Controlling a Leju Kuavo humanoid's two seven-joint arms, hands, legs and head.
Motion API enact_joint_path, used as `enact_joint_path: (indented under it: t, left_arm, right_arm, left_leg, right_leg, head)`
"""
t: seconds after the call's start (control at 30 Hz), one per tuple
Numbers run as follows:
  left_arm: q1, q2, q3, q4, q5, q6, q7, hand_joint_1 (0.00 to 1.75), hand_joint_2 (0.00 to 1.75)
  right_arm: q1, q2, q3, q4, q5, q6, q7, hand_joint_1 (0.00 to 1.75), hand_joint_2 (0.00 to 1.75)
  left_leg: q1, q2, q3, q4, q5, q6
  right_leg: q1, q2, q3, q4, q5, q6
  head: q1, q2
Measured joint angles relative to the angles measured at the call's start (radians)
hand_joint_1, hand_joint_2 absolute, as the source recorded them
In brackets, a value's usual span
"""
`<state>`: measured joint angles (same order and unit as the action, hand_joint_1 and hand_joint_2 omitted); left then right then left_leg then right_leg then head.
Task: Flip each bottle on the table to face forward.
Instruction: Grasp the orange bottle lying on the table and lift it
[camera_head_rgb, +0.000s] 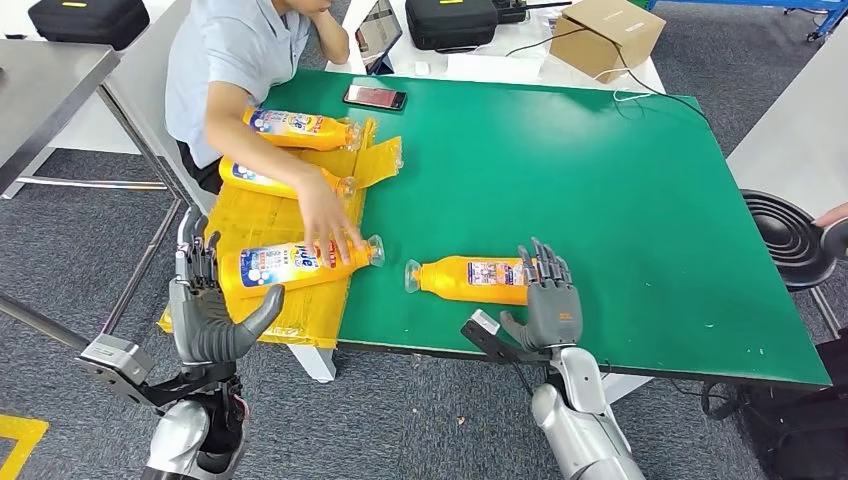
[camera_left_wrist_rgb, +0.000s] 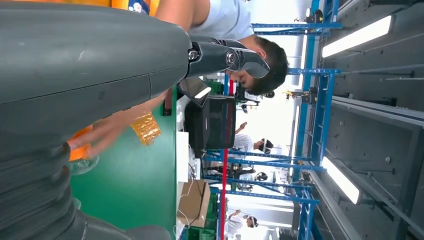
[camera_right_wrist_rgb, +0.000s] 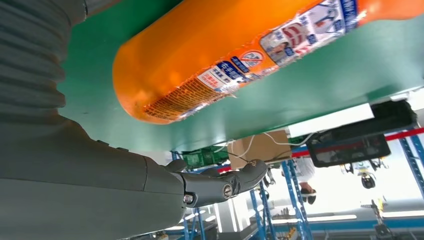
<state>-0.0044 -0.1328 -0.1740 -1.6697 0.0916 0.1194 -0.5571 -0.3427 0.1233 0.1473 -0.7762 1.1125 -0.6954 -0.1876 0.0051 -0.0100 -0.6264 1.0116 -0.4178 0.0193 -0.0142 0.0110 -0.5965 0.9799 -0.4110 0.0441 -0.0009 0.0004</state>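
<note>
The robot's left hand (camera_head_rgb: 208, 310) hangs off the counter's near-left corner, fingers (camera_head_rgb: 197, 262) upright and spread wide, holding nothing. Just beyond it, a flattened yellow bag (camera_head_rgb: 262, 210) lies over the left edge of the green counter (camera_head_rgb: 600, 180), carrying three orange bottles on their sides: the far bottle (camera_head_rgb: 300, 128), the middle bottle (camera_head_rgb: 280, 180) and the near bottle (camera_head_rgb: 295, 266), whose clear cap points right. A seated person in a light blue shirt (camera_head_rgb: 235, 60) reaches across the bag, one hand (camera_head_rgb: 328, 218) resting on the near bottle's neck. A phone (camera_head_rgb: 375, 97) lies at the counter's far edge. Toward the counter's front, a fourth orange bottle (camera_head_rgb: 470, 278) lies on its side on the bare green surface, cap pointing left, its label facing up. The robot's right hand (camera_head_rgb: 550, 305) sits at that bottle's base end, fingers (camera_head_rgb: 545, 265) apart and extended over the base; whether they touch it cannot be told. A cardboard box (camera_head_rgb: 608, 35) stands beyond the counter.
</note>
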Motion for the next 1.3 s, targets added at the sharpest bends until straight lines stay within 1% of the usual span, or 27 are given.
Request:
enact_joint_path:
  t: [0.17, 0.37, 0.47, 0.6, 0.7, 0.83, 0.9, 0.97, 1.03, 1.1, 1.13, 1.23, 1.3]
  left_arm:
    - [-0.007, 0.0, -0.009, 0.002, 0.001, -0.013, 0.011, 0.0, 1.75]
    - [-0.055, 0.001, -0.042, 0.029, 0.007, -0.051, 0.027, 0.0, 1.75]
    - [-0.081, 0.001, -0.062, 0.049, 0.023, -0.078, 0.034, 0.0, 1.75]
    - [-0.124, 0.0, -0.093, 0.094, 0.106, -0.163, 0.07, 0.0, 1.75]
    - [-0.159, -0.001, -0.117, 0.13, 0.134, -0.198, 0.085, 0.0, 1.75]
    - [-0.196, -0.007, -0.142, 0.167, 0.152, -0.219, 0.095, 0.0, 1.75]
    - [-0.207, -0.008, -0.152, 0.18, 0.158, -0.226, 0.098, 0.0, 1.75]
    - [-0.216, -0.008, -0.16, 0.192, 0.166, -0.232, 0.101, 0.0, 1.75]
    - [-0.225, -0.008, -0.167, 0.204, 0.172, -0.235, 0.104, 0.0, 1.75]
    - [-0.233, -0.008, -0.173, 0.216, 0.176, -0.237, 0.105, 0.0, 1.75]
    - [-0.236, -0.008, -0.174, 0.221, 0.179, -0.238, 0.106, 0.0, 1.75]
    - [-0.246, -0.008, -0.176, 0.233, 0.184, -0.241, 0.107, 0.0, 1.75]
    - [-0.25, -0.008, -0.176, 0.239, 0.184, -0.242, 0.107, 0.0, 1.75]
  right_arm:
    - [-0.023, -0.006, -0.007, 0.049, -0.001, 0.0, 0.013, 0.0, 1.75]
    - [-0.106, -0.019, -0.008, 0.197, -0.002, 0.016, 0.056, 0.0, 1.75]
    - [-0.143, -0.025, -0.009, 0.259, -0.016, 0.054, 0.047, 0.0, 1.75]
    - [-0.194, -0.035, -0.014, 0.326, -0.036, 0.127, 0.01, 0.0, 1.75]
    - [-0.23, -0.04, -0.014, 0.364, -0.017, 0.157, 0.024, 0.0, 1.75]
    - [-0.264, -0.044, -0.012, 0.397, 0.018, 0.186, 0.048, 0.0, 1.75]
    - [-0.278, -0.047, -0.004, 0.409, 0.046, 0.206, 0.067, 0.66, 1.75]
    - [-0.292, -0.053, 0.006, 0.418, 0.071, 0.238, 0.079, 1.35, 1.75]
    - [-0.303, -0.061, 0.016, 0.426, 0.088, 0.273, 0.081, 1.39, 1.75]
    - [-0.31, -0.07, 0.026, 0.432, 0.102, 0.3, 0.08, 1.4, 1.75]
    - [-0.313, -0.075, 0.032, 0.435, 0.107, 0.307, 0.081, 1.44, 1.75]
    - [-0.318, -0.085, 0.046, 0.442, 0.121, 0.316, 0.084, 1.68, 1.75]
    - [-0.319, -0.089, 0.052, 0.445, 0.125, 0.32, 0.084, 1.74, 1.75]
  left_leg:
    - [0.0, 0.0, 0.0, 0.0, 0.0, 0.0]
    - [0.0, 0.0, 0.0, 0.0, 0.0, 0.0]
    - [0.0, 0.0, 0.0, 0.0, 0.001, 0.001]
    - [0.0, 0.0, 0.0, 0.0, 0.001, 0.001]
    - [0.0, 0.001, 0.001, 0.0, 0.001, 0.0]
    - [0.0, 0.001, 0.001, 0.0, 0.001, 0.001]
    - [0.0, 0.001, 0.001, 0.0, 0.001, 0.001]
    - [0.0, 0.001, 0.001, 0.0, 0.001, 0.0]
    - [0.0, 0.001, 0.002, 0.0, 0.001, 0.0]
    - [0.0, 0.001, 0.003, 0.0, 0.0, 0.0]
    - [0.0, 0.001, 0.003, 0.0, 0.0, 0.0]
    - [0.0, 0.0, 0.004, 0.0, 0.0, 0.0]
    - [0.0, 0.0, 0.005, 0.0, 0.0, 0.0]
  right_leg:
    - [0.0, 0.0, 0.0, 0.0, 0.0, 0.0]
    - [0.0, 0.0, 0.0, 0.0, 0.001, 0.0]
    - [0.0, 0.0, 0.0, 0.0, 0.001, 0.0]
    - [0.0, 0.0, 0.0, 0.0, 0.001, 0.001]
    - [0.0, 0.0, 0.0, 0.0, 0.001, 0.0]
    - [0.0, 0.0, 0.001, 0.0, 0.001, 0.0]
    - [0.0, 0.0, 0.001, 0.0, 0.001, 0.0]
    - [0.0, 0.0, 0.001, 0.0, 0.001, 0.0]
    - [0.0, 0.0, 0.002, 0.0, 0.001, 0.0]
    - [0.0, 0.0, 0.002, 0.0, 0.001, 0.0]
    - [0.0, 0.0, 0.003, 0.0, 0.001, 0.0]
    - [0.0, 0.0, 0.004, 0.0, 0.001, 0.0]
    - [0.0, 0.0, 0.005, 0.0, 0.001, 0.0]
  head:
    - [0.0, 0.0]
    - [0.0, 0.0]
    - [0.0, 0.0]
    - [0.0, 0.0]
    - [0.0, 0.0]
    - [0.0, 0.0]
    - [0.0, 0.0]
    - [0.0, 0.0]
    - [0.0, 0.0]
    - [0.0, 0.0]
    - [0.0, 0.0]
    - [0.0, 0.0]
    - [0.0, 0.0]
